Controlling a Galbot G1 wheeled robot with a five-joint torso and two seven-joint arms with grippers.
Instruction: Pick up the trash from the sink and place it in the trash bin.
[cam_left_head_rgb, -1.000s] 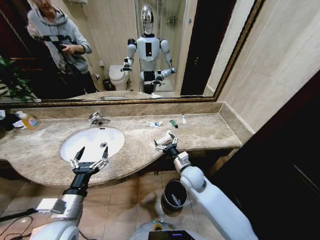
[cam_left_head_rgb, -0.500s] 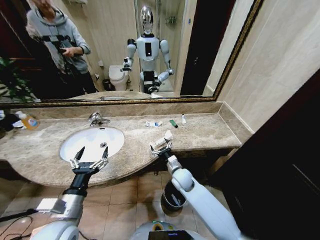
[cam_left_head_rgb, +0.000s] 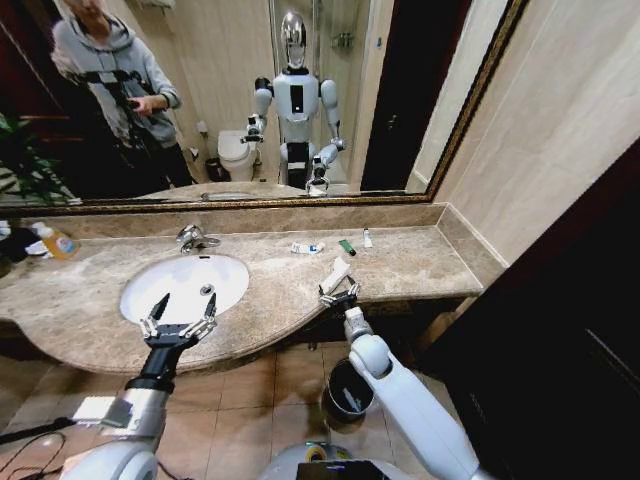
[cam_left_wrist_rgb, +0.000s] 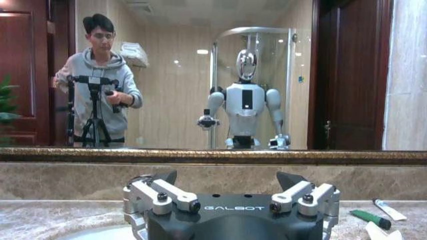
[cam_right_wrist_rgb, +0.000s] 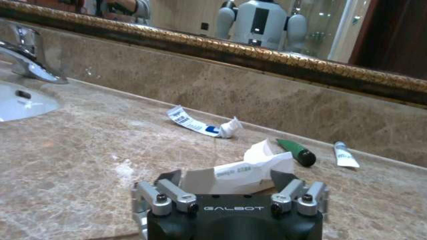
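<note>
Right end effector (cam_left_head_rgb: 340, 293) has lowered, open at a white wrapper (cam_left_head_rgb: 335, 274); three items beyond it remain on the desk (cam_left_head_rgb: 420, 262), trash bin (cam_left_head_rgb: 348, 388) below; left end effector (cam_left_head_rgb: 178, 321) released.

Counter (cam_left_head_rgb: 420, 262), right of sink (cam_left_head_rgb: 185, 283): open marble between basin and backsplash. Obstacles near the wall: white-blue packet (cam_left_head_rgb: 307, 247), green stick (cam_left_head_rgb: 347, 247), white tube (cam_left_head_rgb: 368, 238). Faucet (cam_left_head_rgb: 195, 238) blocks the basin's rear.
</note>
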